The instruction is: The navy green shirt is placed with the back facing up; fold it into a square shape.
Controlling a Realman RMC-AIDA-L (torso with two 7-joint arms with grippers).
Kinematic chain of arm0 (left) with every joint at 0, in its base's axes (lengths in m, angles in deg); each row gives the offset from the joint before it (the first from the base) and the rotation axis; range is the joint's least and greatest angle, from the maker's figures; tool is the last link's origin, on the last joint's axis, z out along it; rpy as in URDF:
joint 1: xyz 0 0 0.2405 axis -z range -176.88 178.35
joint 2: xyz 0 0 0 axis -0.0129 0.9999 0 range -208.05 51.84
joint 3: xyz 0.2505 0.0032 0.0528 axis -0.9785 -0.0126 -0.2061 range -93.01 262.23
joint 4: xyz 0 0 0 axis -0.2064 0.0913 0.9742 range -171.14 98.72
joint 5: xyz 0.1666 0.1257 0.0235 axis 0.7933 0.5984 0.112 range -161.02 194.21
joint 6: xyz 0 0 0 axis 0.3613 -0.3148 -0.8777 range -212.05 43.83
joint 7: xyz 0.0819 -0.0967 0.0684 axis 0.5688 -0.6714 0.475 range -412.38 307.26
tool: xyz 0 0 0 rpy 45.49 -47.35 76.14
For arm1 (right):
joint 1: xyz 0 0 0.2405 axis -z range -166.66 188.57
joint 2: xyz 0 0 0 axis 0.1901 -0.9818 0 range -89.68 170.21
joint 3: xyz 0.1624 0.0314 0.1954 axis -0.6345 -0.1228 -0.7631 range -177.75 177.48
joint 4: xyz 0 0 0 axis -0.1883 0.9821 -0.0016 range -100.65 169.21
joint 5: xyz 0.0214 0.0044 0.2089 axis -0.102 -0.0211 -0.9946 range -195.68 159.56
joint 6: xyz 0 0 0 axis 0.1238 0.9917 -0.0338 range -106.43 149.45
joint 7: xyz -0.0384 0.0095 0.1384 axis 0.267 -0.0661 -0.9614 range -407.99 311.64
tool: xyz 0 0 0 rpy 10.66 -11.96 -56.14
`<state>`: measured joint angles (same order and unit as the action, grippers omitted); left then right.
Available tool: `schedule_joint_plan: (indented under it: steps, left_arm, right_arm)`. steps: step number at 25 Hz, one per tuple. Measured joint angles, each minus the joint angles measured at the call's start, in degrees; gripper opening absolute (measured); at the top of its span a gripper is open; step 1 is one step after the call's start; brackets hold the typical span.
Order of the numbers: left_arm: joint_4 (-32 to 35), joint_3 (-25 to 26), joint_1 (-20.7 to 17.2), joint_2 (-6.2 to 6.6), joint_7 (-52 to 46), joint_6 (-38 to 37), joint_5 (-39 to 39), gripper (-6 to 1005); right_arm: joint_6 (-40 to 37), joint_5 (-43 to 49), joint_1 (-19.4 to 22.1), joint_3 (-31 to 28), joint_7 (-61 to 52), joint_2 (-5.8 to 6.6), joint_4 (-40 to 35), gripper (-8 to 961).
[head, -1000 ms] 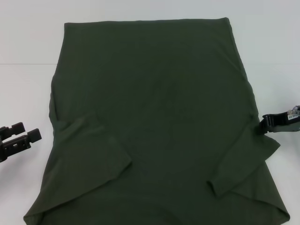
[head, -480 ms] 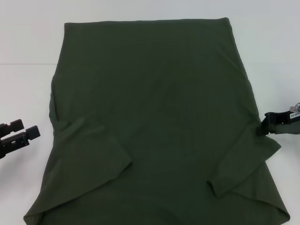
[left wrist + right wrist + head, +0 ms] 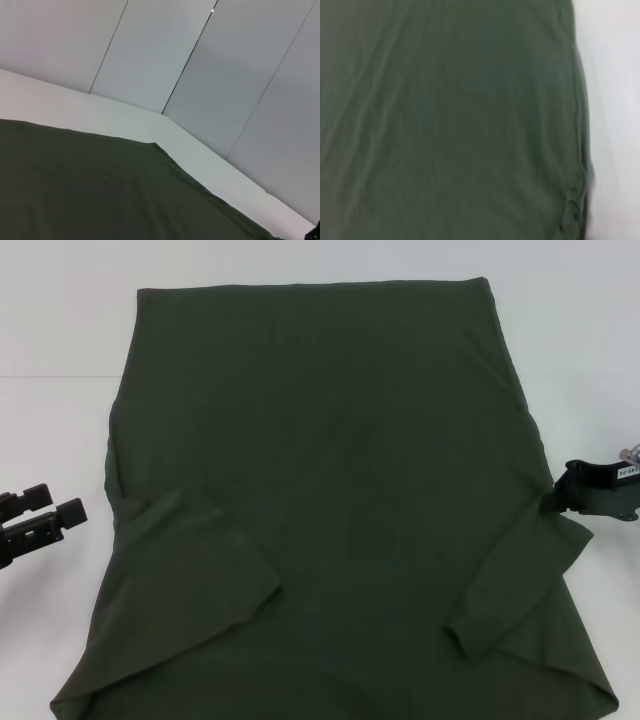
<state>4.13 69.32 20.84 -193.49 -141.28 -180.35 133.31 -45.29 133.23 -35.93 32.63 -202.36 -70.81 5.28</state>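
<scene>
The navy green shirt (image 3: pixel 330 500) lies flat on the white table (image 3: pixel 60 340), plain side up. Both sleeves are folded inward over the body, and the near collar end runs out of view. My left gripper (image 3: pixel 66 501) is open and empty over bare table, just left of the shirt's left edge. My right gripper (image 3: pixel 568 485) is at the shirt's right edge, touching or just over the fabric. The right wrist view shows the shirt (image 3: pixel 450 120) close up, with its seamed edge beside bare table (image 3: pixel 615 100). The left wrist view shows the shirt (image 3: pixel 90 190) low across the frame.
White table surface surrounds the shirt on the left, right and far sides. Grey wall panels (image 3: pixel 160 50) stand behind the table's back edge in the left wrist view. No other objects are in view.
Both grippers have shifted slightly toward the far side of the table. The fabric at the right edge next to the right gripper has shifted a little.
</scene>
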Motion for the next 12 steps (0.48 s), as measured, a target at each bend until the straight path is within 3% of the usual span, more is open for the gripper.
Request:
schedule_joint_plan:
  steps: [12]
  left_arm:
    - [-0.07,0.0,0.86,-0.37,0.0,0.69,-0.33,833]
  right_arm:
    - [4.87,-9.16,0.81,-2.32,-1.23,0.69,6.67,13]
